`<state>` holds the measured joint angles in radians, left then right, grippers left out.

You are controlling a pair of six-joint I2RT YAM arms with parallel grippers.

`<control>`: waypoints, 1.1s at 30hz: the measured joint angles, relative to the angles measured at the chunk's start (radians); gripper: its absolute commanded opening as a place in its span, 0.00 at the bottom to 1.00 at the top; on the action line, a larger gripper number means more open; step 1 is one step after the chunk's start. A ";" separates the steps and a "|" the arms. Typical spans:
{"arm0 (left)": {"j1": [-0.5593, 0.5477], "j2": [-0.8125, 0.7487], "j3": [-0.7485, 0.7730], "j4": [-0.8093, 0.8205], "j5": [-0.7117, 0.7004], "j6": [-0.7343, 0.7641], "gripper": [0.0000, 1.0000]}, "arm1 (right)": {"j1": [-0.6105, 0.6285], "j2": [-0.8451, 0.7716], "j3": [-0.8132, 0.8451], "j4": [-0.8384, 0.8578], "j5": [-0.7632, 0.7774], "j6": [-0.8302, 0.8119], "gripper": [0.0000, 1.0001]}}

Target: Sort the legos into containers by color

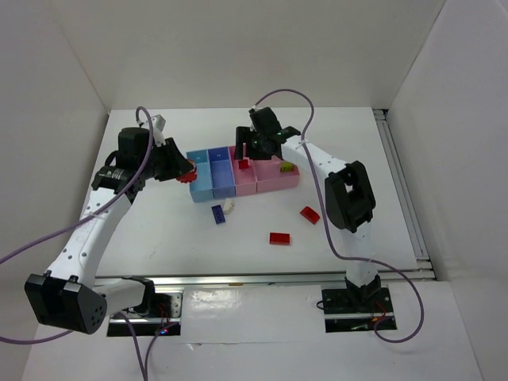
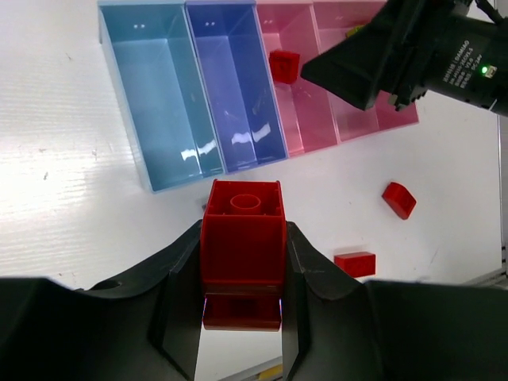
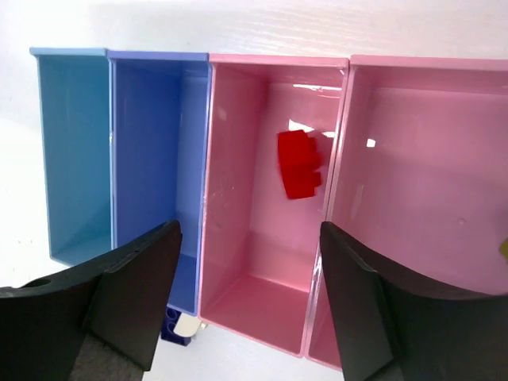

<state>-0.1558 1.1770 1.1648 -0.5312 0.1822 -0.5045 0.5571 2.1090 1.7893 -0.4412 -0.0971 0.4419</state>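
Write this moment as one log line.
left gripper: shut on red brick | right gripper: open above narrow pink bin | that bin: second red brick | loose: blue brick, whitish brick, flat red brick, rounded red brick

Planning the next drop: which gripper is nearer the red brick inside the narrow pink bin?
Right. The right gripper hovers open just above that red brick. The left gripper, shut on another red brick, sits left of the light blue bin.
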 measured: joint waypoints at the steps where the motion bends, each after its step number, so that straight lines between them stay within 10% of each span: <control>1: 0.000 0.004 0.002 -0.002 0.008 0.001 0.00 | 0.000 0.005 0.006 -0.006 0.004 -0.005 0.79; 9: 0.007 0.053 0.055 -0.017 0.078 0.006 0.00 | 0.000 -0.161 -0.210 0.042 0.027 -0.004 0.57; 18: 0.052 0.223 0.177 0.003 0.412 0.053 0.00 | -0.005 -0.676 -0.660 0.295 -0.205 0.050 0.93; 33: 0.024 0.304 0.142 0.154 0.848 0.011 0.00 | 0.021 -0.620 -0.723 0.674 -0.682 0.150 0.92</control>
<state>-0.1322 1.4811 1.3064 -0.3767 1.0306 -0.4938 0.5785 1.4887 1.0664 0.2325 -0.7795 0.5922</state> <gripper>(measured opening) 0.460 0.919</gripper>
